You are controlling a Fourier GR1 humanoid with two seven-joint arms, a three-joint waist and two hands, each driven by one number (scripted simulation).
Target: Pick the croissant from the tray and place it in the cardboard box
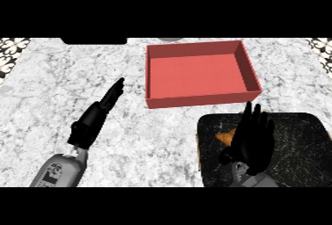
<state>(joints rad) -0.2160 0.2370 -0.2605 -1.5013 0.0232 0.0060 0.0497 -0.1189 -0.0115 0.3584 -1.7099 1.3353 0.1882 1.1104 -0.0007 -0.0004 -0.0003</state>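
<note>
Two hands show: right hand (pixel 251 140) hovers released, fingers straight, over the near-right tray (pixel 304 145), hiding most of the croissant (pixel 225 137); left hand (pixel 97 116) rests released; box (pixel 198 74) far

Counter (pixel 162 145): white and grey marbled pattern. Box (pixel 201 74) toward the far edge: red throughout, walls and floor. Tray (pixel 304 149) at the near right corner: black with faint pale speckling. Croissant (pixel 225 137) on the tray: orange-brown. Both hands, left (pixel 97 115) and right (pixel 254 140): black. Left forearm (pixel 59 171): grey.
</note>
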